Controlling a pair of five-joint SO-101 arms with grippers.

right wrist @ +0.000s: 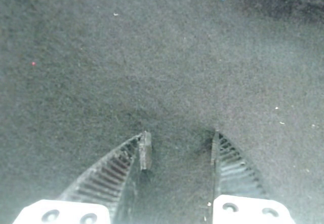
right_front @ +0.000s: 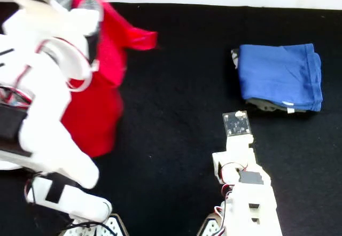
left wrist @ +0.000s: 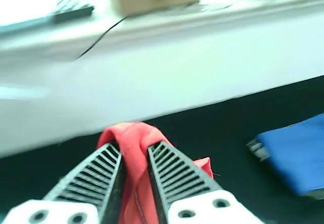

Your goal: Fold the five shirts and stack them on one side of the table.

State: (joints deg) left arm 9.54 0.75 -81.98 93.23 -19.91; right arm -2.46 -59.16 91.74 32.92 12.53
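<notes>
Red fabric shirt (right_front: 99,108) hangs crumpled from the left end effector (left wrist: 134,147), whose ribbed jaws are clamped on a bunched fold above the black-covered bench (right_front: 176,76). Right end effector (right wrist: 180,142) rests with jaws parted on bare black cloth, near a folded blue shirt (right_front: 280,76) lying on the bench's right side.

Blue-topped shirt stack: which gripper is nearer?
Right. The right gripper rests open on the black table just short of the blue-topped shirt stack; the left gripper is far across it, shut on the red shirt.
</notes>
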